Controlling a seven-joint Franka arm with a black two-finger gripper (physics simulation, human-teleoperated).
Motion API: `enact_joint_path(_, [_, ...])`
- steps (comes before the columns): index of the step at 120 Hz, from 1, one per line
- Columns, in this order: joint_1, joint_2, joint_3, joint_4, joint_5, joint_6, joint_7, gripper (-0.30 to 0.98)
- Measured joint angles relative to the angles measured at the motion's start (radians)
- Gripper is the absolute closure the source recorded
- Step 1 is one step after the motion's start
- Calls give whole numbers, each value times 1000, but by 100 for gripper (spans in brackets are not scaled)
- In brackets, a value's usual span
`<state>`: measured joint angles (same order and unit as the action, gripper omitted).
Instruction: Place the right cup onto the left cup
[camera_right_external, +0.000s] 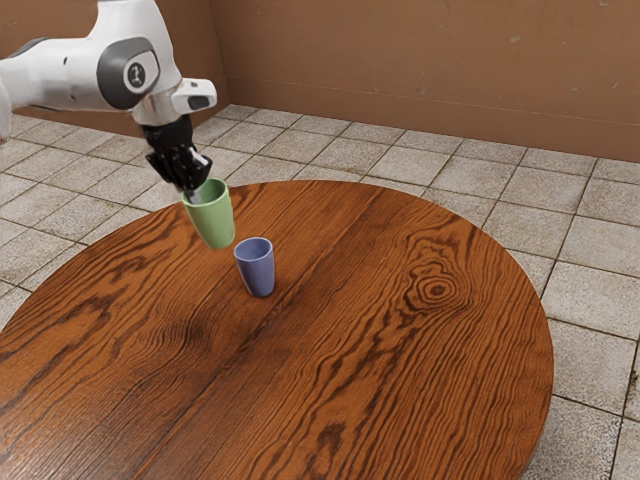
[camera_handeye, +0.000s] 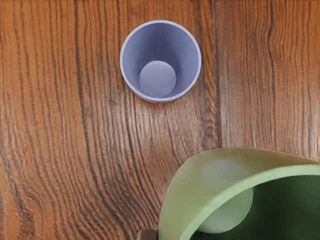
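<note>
- Green cup (camera_right_external: 211, 220), pinched at its wall by our jaws, appears raised above the wood-grained tabletop (camera_right_external: 400, 380), its open mouth facing up.
- Our jaws are closed on the green cup at its rim, on the side toward the exterior view's left; in the wrist view, a dark fingertip (camera_handeye: 147, 234) rests beside the outer wall.
- Blue cup (camera_right_external: 258, 270), standing upright and open on the tabletop, is near the green cup, the two apart; from our wrist view we see down to its round floor.
- Our white arm (camera_right_external: 75, 75) reaches in from the exterior view's upper left, bearing a dark emblem (camera_right_external: 137, 74) in a round badge, too small for us to read.
- Pale floor tiles (camera_right_external: 600, 260) and a brown wall (camera_right_external: 420, 70) frame our scene.
</note>
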<state>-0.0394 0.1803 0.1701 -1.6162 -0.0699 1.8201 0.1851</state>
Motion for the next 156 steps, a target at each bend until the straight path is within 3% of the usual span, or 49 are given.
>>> enact_joint_path(60, [17,297,5,327,-24,-50,10,79])
enact_joint_path(156, [46,433,6,400,-55,2,19,79])
